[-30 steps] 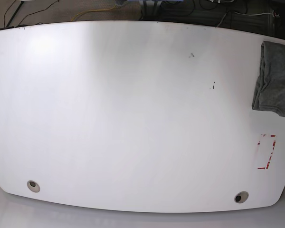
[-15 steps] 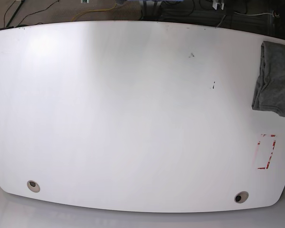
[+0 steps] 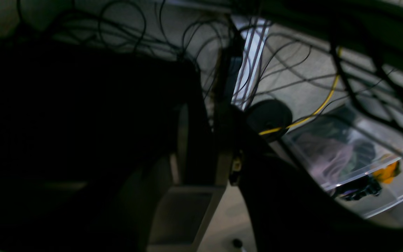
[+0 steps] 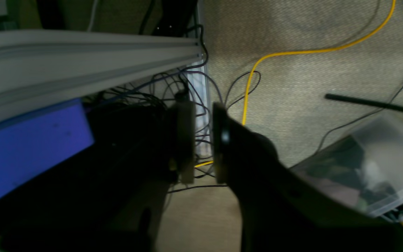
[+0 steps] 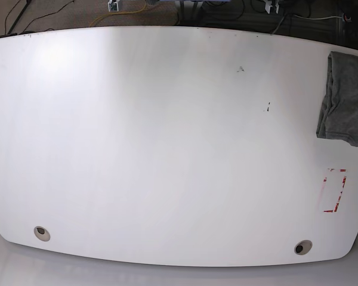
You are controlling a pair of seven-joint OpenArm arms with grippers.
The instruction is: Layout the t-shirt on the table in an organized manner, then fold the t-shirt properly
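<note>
The t-shirt (image 5: pixel 346 98) is a dark grey folded bundle at the right edge of the white table (image 5: pixel 167 149), partly cut off by the base view's border. Neither gripper is over the table. In the left wrist view my left gripper (image 3: pixel 210 150) hangs over the floor and cables, its dark fingers close together with nothing between them. My right gripper (image 4: pixel 203 147) also points at the carpet beyond the table. Its fingers (image 4: pixel 185 140) stand a narrow slit apart and hold nothing.
Red tape marks (image 5: pixel 334 190) lie on the table at the right, below the shirt. Two grommet holes (image 5: pixel 42 233) (image 5: pixel 302 247) sit near the front edge. Under the arms are tangled cables, a yellow cable (image 4: pixel 292 52) and a clear plastic bin (image 3: pixel 355 164).
The t-shirt has not moved. Small light parts beyond the table's far edge have shifted a little.
</note>
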